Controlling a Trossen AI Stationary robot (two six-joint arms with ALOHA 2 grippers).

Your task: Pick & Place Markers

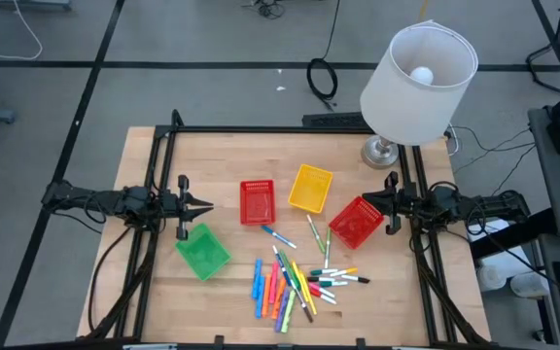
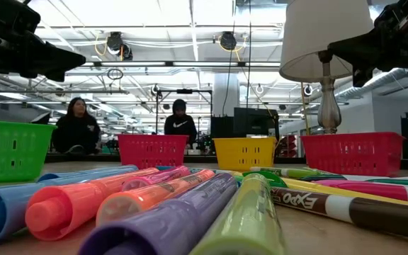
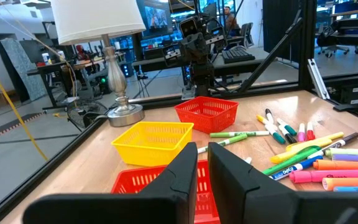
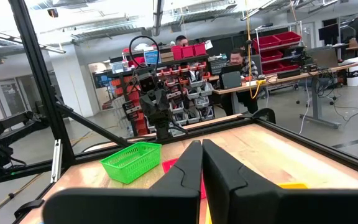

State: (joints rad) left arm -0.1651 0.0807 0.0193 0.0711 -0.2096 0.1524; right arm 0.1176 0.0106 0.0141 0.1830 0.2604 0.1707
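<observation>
We see the markers (image 1: 295,282) lying loose in a heap on the wooden table (image 1: 163,282), in the lower centre of the high view; none sits in a basket and none is held. Most lie roughly parallel, blue, orange, pink and green among them, while a smaller fan of white-barrelled pens (image 1: 343,280) spreads to the right of the heap. One blue-tipped pen (image 1: 280,236) lies apart, just below the red basket at centre (image 1: 257,201), and two green pens (image 1: 317,233) lie between the heap and the yellow basket (image 1: 310,188).

In the low view, we find the markers filling the foreground, a purple barrel (image 2: 168,219) and a yellow-green one (image 2: 250,216) nearest the lens.

A second red basket (image 1: 355,222) stands tilted at centre right, and a green basket (image 1: 202,251) lies at lower left of the table. A lamp with a white shade (image 1: 418,70) occupies the upper right corner.

The left gripper (image 1: 207,206) hangs above the table's left side, near the green basket, its fingers close together with a narrow gap and nothing between them. The right gripper (image 1: 366,202) hovers at the right side by the tilted red basket, fingers clenched on nothing.

Two people (image 2: 76,127) sit in the room beyond the table.
</observation>
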